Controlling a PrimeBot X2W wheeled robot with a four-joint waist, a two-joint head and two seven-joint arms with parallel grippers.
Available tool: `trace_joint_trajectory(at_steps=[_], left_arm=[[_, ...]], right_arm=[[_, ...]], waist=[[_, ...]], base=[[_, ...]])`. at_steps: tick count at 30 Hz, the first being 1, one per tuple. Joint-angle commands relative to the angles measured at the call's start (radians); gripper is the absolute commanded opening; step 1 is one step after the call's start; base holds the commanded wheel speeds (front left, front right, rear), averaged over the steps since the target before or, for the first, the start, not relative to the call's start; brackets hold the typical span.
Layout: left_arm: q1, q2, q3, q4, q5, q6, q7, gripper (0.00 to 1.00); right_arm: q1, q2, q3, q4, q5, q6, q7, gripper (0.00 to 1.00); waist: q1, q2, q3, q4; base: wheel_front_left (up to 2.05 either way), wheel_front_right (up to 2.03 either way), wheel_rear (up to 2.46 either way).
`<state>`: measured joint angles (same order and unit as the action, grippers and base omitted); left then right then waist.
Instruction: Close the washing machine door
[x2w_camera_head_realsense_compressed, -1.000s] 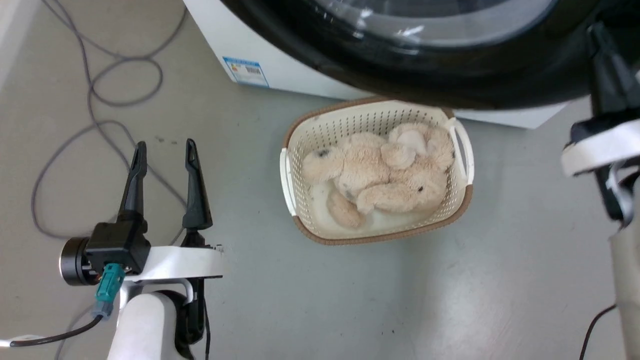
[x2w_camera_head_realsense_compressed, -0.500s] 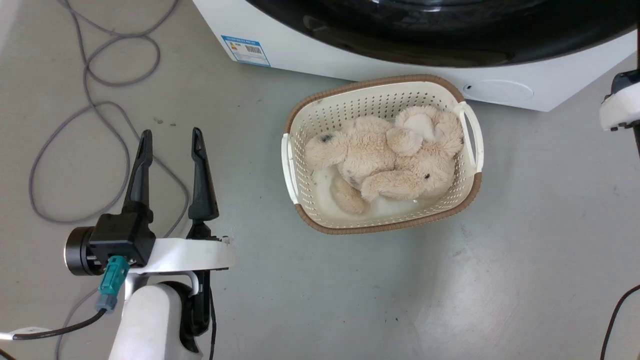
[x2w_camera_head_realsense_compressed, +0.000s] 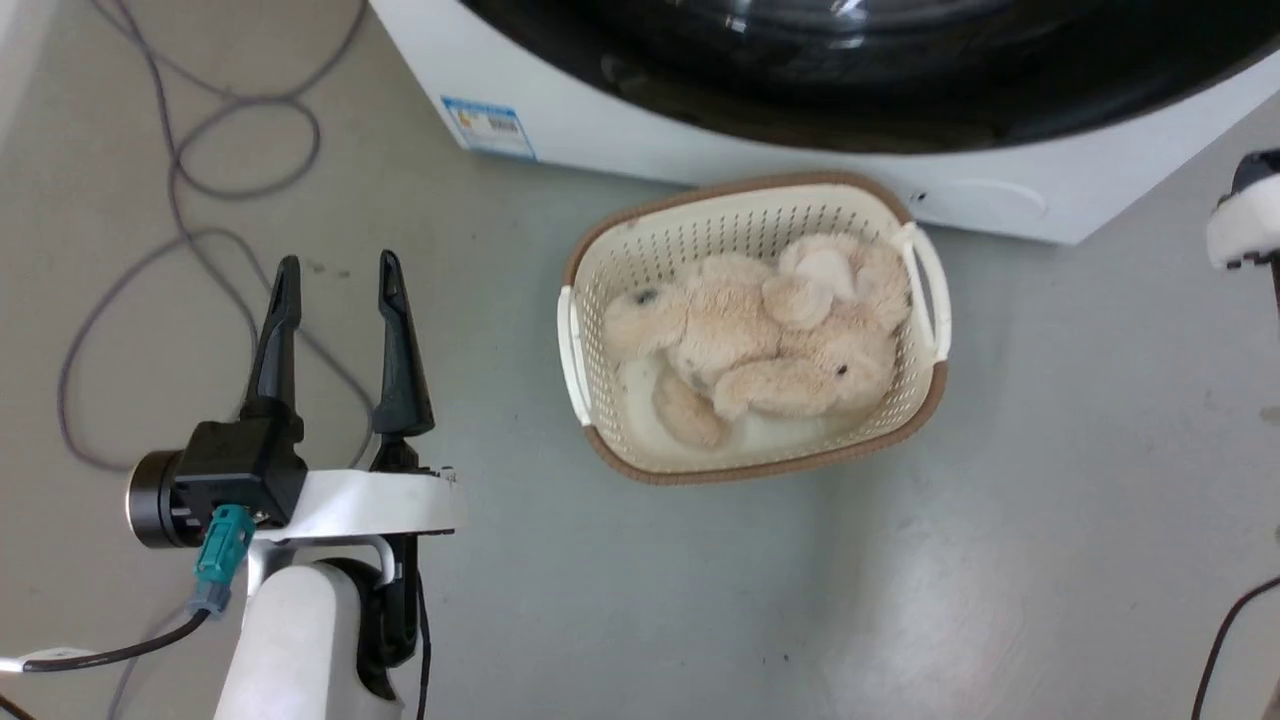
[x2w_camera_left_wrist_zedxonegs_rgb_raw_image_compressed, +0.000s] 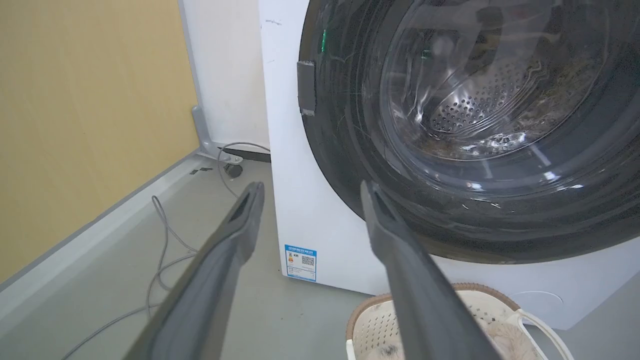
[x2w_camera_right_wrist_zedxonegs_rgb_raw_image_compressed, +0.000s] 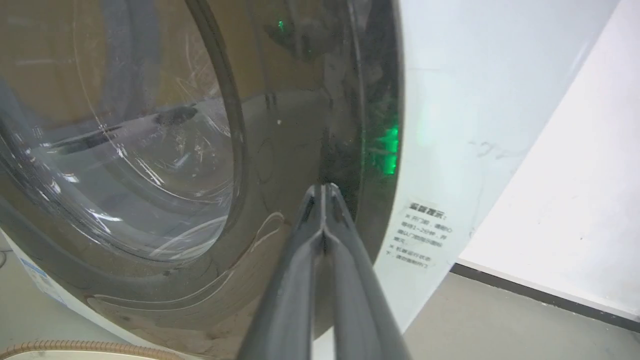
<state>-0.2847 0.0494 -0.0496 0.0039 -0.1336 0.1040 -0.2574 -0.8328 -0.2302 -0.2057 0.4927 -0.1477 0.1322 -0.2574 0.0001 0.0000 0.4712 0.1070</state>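
The white washing machine (x2w_camera_head_realsense_compressed: 600, 130) stands at the top of the head view. Its round black-rimmed washing machine door (x2w_camera_head_realsense_compressed: 850, 100) lies back flat against the front. In the left wrist view the door (x2w_camera_left_wrist_zedxonegs_rgb_raw_image_compressed: 350, 150) sits flush, and the steel drum shows through its glass. My left gripper (x2w_camera_head_realsense_compressed: 335, 275) hovers open over the floor at the lower left, well away from the washer, with nothing between its fingers (x2w_camera_left_wrist_zedxonegs_rgb_raw_image_compressed: 245, 220). In its own view my right gripper (x2w_camera_right_wrist_zedxonegs_rgb_raw_image_compressed: 324, 189) is shut and empty, tips pointing at the door's (x2w_camera_right_wrist_zedxonegs_rgb_raw_image_compressed: 300, 125) right rim; I cannot tell whether they touch.
A cream basket (x2w_camera_head_realsense_compressed: 740, 470) holding a beige plush toy (x2w_camera_head_realsense_compressed: 760, 340) sits on the grey floor just in front of the washer. Grey cables (x2w_camera_head_realsense_compressed: 180, 180) loop on the floor at the left. My right wrist (x2w_camera_head_realsense_compressed: 1245, 215) shows at the right edge. A yellow wall (x2w_camera_left_wrist_zedxonegs_rgb_raw_image_compressed: 90, 100) stands left of the machine.
The door, which hung out over the basket a second ago, now lies against the washer's front. My right arm has drawn back to the right edge. The head view shifted slightly.
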Motion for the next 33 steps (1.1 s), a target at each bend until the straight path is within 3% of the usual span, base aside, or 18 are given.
trace_joint_trajectory(at_steps=[1,12,24,25,26,27,33], left_arm=[[0.017,0.001,0.006,0.006,0.004,0.008,-0.004,1.00],[0.103,0.001,0.048,0.029,0.039,-0.004,-0.004,1.00],[0.189,0.001,0.066,0.050,0.054,-0.011,-0.004,1.00],[0.198,0.001,0.067,0.051,0.054,-0.010,-0.004,1.00],[0.206,0.001,0.068,0.051,0.053,-0.009,-0.004,1.00],[0.214,0.001,0.069,0.051,0.053,-0.007,-0.004,1.00],[0.286,0.001,0.078,0.036,0.056,-0.009,-0.004,1.00]], right_arm=[[0.039,0.011,-0.007,-0.028,0.014,-0.002,-0.004,0.00],[0.228,0.062,0.003,-0.284,0.060,-0.002,-0.004,0.00],[0.417,0.124,0.069,-0.367,0.122,-0.002,-0.004,0.00],[0.437,0.125,0.081,-0.361,0.131,-0.002,-0.004,0.27],[0.456,0.126,0.090,-0.359,0.138,-0.002,-0.004,0.69],[0.475,0.129,0.095,-0.357,0.147,-0.002,-0.004,1.00],[0.605,0.155,0.139,-0.353,0.189,-0.002,-0.004,1.00]], waist=[[-0.0001,0.0000,-0.039,-0.012],[-0.0001,0.0000,-0.199,-0.092],[-0.0001,0.0000,-0.328,-0.172],[-0.0001,0.0000,-0.339,-0.177],[-0.0001,0.0000,-0.348,-0.182],[-0.0001,0.0000,-0.359,-0.189],[-0.0001,0.0000,-0.430,-0.235]], base=[[0.00,0.00,0.00],[0.00,0.00,0.00],[0.00,0.00,0.00],[0.00,0.00,0.00],[0.00,0.00,0.00],[0.00,0.00,0.00],[0.00,0.00,0.00]])
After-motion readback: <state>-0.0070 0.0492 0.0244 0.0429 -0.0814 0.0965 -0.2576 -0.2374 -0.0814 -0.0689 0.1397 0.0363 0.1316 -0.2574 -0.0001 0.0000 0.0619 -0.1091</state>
